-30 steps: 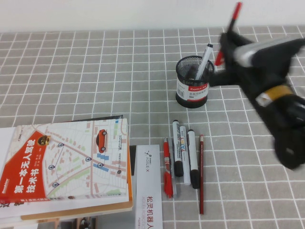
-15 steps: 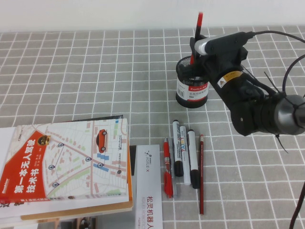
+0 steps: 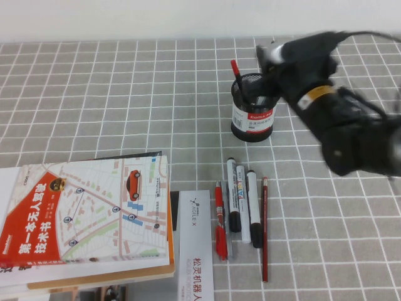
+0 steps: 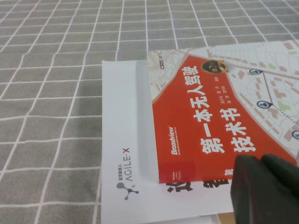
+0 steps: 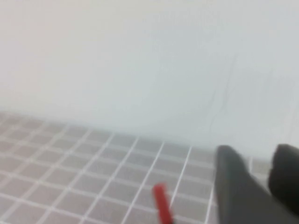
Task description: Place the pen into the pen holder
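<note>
The pen (image 3: 239, 76) stands in the black mesh pen holder (image 3: 252, 116), leaning left, with its red cap sticking out above the rim. Its red end also shows in the right wrist view (image 5: 161, 203), off to the side of the fingers and not between them. My right gripper (image 3: 270, 61) is blurred just above and right of the holder; in its wrist view (image 5: 260, 175) the fingers stand apart with nothing between them. My left gripper (image 4: 261, 186) is shut and empty over the near corner of the book; it is out of the high view.
A red pen with a clear barrel (image 3: 220, 219), three markers (image 3: 242, 204) and a dark-red pencil (image 3: 264, 229) lie in a row in front of the holder. A book (image 3: 88, 213) on a white booklet (image 3: 195, 251) fills the near left.
My right gripper held the pen upright over the holder, then let it go. The pen now rests in the holder leaning left, and the gripper is moving off it.
</note>
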Controlling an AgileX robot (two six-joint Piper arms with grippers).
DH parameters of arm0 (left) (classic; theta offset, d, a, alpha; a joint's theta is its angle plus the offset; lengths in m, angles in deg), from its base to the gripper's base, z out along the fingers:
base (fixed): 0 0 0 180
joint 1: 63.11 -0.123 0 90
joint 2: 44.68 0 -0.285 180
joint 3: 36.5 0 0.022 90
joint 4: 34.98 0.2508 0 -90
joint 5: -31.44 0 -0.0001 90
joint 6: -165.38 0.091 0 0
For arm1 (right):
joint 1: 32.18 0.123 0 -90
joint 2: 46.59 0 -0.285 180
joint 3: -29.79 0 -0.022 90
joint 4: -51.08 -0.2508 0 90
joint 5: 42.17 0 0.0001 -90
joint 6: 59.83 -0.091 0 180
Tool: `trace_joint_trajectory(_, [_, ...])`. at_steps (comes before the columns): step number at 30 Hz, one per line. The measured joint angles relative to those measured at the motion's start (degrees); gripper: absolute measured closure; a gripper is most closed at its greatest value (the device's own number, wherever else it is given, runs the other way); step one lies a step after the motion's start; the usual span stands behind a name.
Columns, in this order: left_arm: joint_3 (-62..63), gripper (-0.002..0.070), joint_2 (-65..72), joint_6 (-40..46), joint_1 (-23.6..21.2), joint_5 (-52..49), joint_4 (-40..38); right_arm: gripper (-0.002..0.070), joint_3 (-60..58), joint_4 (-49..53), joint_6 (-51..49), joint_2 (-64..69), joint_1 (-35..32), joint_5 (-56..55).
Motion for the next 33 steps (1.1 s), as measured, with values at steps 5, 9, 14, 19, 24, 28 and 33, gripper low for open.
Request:
trace_joint_trajectory(5, [0.0, 0.0678, 0.0, 0.0, 0.0, 0.0, 0.0, 0.0664, -10.0, 0.0, 0.0, -13.2, 0.0, 0.0])
trace_joint_trajectory(9, [0.0, 0.0678, 0.0, 0.0, 0.0, 0.0, 0.0, 0.0683, -19.6, 2.2, -0.1, -24.9, 0.0, 0.7])
trace_joint_trajectory(14, [0.0, 0.0678, 0.0, 0.0, 0.0, 0.0, 0.0, 0.0688, -29.2, 8.7, -5.5, -39.3, 0.0, 6.5])
trace_joint_trajectory(19, [0.0, 0.0678, 0.0, 0.0, 0.0, 0.0, 0.0, 0.0688, -35.3, 16.4, -17.1, -51.3, 0.0, 13.7])
trace_joint_trajectory(24, [0.0, 0.0678, 0.0, 0.0, 0.0, 0.0, 0.0, 0.0688, -38.9, 25.6, -22.9, -61.0, 0.0, 17.1])
trace_joint_trajectory(28, [0.0, 0.0678, 0.0, 0.0, 0.0, 0.0, 0.0, 0.0688, -41.1, 26.4, -23.4, -65.6, -0.1, 21.3])
trace_joint_trajectory(33, [0.0, 0.0678, 0.0, 0.0, 0.0, 0.0, -0.3, 0.0688, -45.0, 26.4, -23.2, -69.8, -0.3, 22.7])
